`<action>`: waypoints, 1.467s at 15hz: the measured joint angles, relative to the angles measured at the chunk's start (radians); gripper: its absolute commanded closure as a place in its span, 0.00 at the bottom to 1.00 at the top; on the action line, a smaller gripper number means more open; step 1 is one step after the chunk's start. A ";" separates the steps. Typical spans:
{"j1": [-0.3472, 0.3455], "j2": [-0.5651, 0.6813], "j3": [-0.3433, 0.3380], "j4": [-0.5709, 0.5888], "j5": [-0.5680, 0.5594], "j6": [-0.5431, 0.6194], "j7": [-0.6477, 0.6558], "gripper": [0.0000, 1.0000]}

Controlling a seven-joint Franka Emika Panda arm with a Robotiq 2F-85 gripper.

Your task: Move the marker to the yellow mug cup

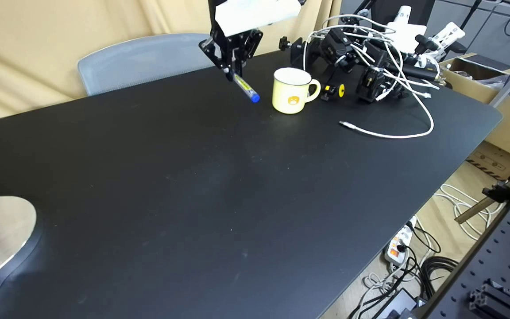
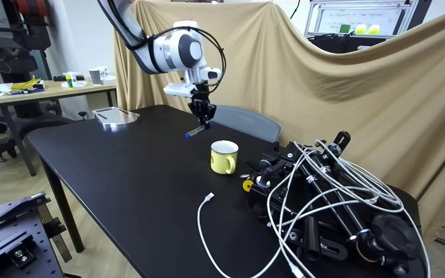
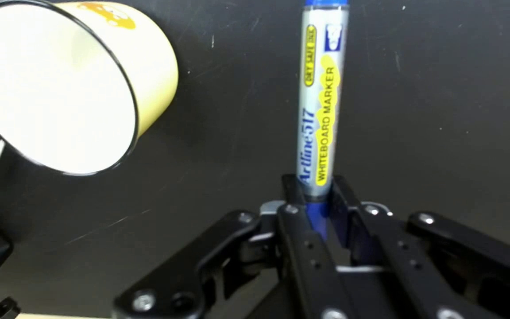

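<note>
Half the task seemed done: the pincer [image 3: 316, 188] gripped the Artline 517 whiteboard marker [image 3: 321, 97]; reaching the yellow mug [image 1: 291, 92] remained.

mug [image 1: 287, 95]: on surface [image 1: 219, 199], left of cable tangle [image 1: 403, 80] in both exterior views
marker [image 3: 321, 97]: in my hand [image 3: 316, 186], left of mug there
</note>
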 measured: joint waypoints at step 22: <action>-0.034 -0.248 -0.071 -0.250 -0.693 0.038 0.553 0.95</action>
